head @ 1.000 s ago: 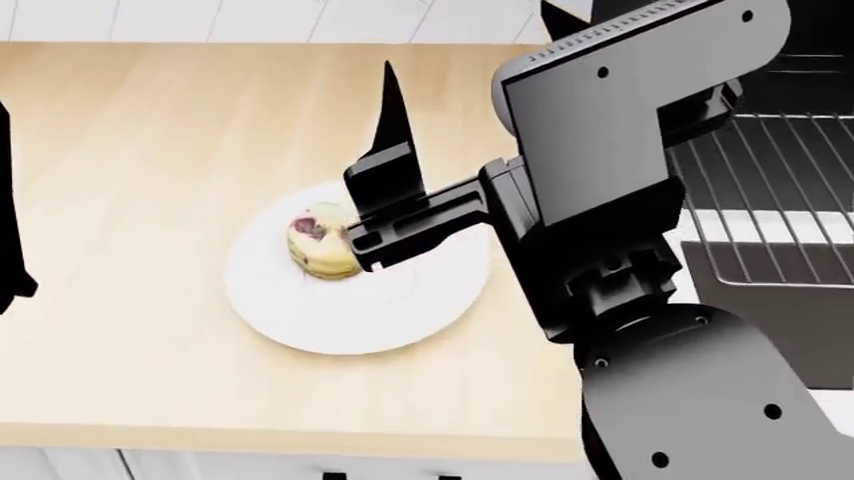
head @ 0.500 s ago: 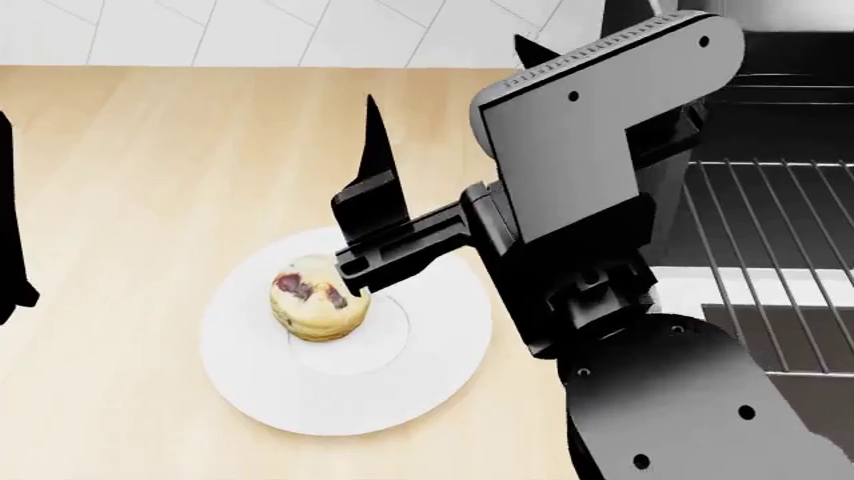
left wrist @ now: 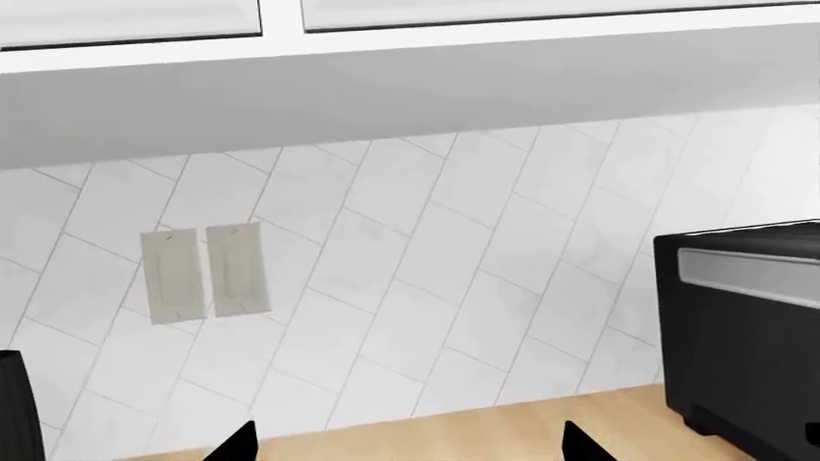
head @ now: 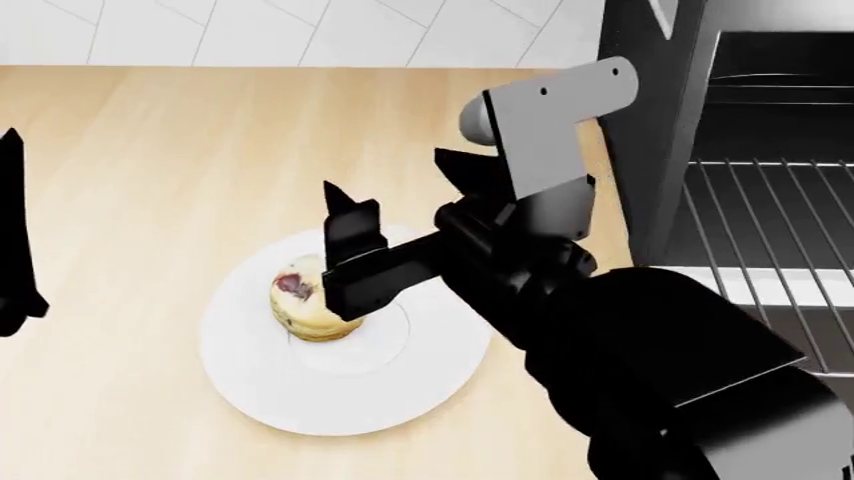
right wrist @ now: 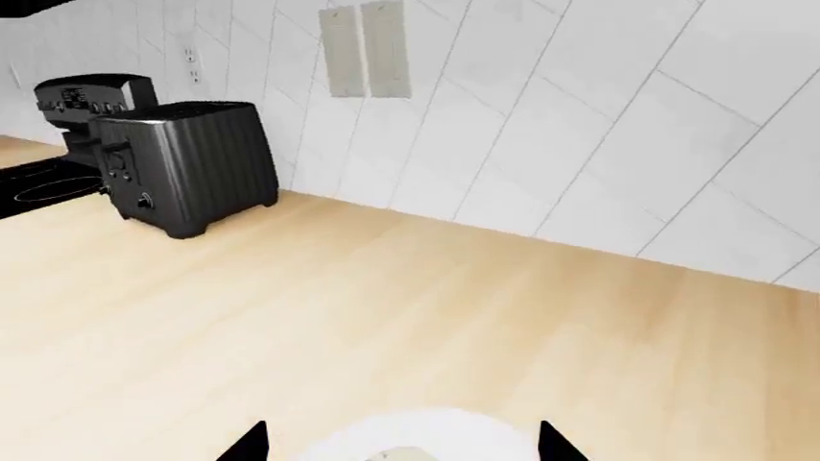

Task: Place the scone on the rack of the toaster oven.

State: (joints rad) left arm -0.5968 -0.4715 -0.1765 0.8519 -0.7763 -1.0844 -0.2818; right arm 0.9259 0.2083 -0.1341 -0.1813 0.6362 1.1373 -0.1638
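Observation:
The scone (head: 307,298), pale yellow with a dark red patch, lies on a round white plate (head: 400,375) on the wooden counter. My right gripper (head: 387,175) is open and hovers just over the scone, with one finger (head: 350,250) beside it and nothing held. In the right wrist view the plate (right wrist: 423,432) and the scone's top (right wrist: 397,454) show between the wide-apart fingertips. The toaster oven (head: 667,120) stands at the right with its wire rack (head: 774,230) showing. It also shows in the left wrist view (left wrist: 743,327). My left gripper (left wrist: 410,447) is open and empty, at the head view's left edge (head: 14,240).
A black toaster (right wrist: 192,163) and a stove (right wrist: 52,144) stand far along the counter by the tiled wall. Wall outlet plates (left wrist: 205,274) sit on the backsplash. The light wood counter (head: 160,150) runs left of the plate.
The head view shifted, bringing the oven and wall more into sight. My right arm turned and its open gripper came down and closer over the scone. The scone stayed on the plate.

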